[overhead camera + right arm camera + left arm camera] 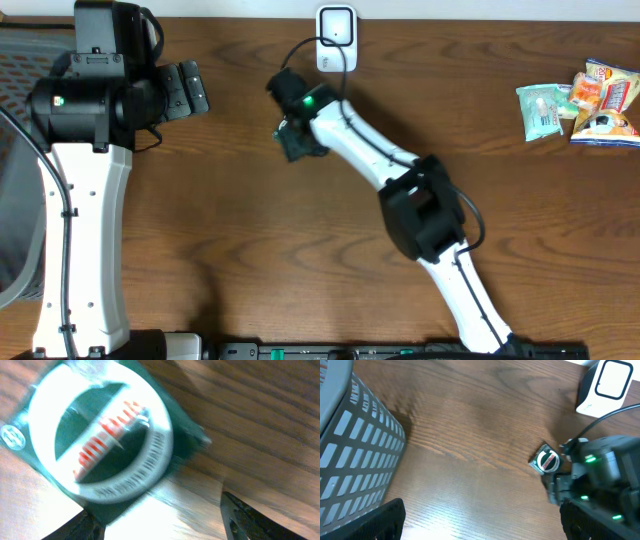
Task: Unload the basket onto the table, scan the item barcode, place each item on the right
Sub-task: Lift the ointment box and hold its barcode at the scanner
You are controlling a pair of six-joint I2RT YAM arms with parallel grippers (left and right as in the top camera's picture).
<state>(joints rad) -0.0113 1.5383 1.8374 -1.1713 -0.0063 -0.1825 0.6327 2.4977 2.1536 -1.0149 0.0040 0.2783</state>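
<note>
Hovering over a green packet [546, 461] by the table's [250, 250] far edge, right gripper [293, 140], grip unclear; left gripper [195, 90] gapes.

The packet [295, 143] was small, square and dark green. Its face carried a broad white ring with red lettering slanting across the green middle, and small print along the ring's lower band, too blurred to read. It lay face up on the table [230, 250], turned so that its corners pointed like a diamond, and was partly hidden from overhead. The scanner [336, 38] was a white block with a dark-rimmed, rounded window, standing at the table's far edge. The packet lay near the scanner, on the near side of it and slightly to its left in the overhead view, not touching it.
</note>
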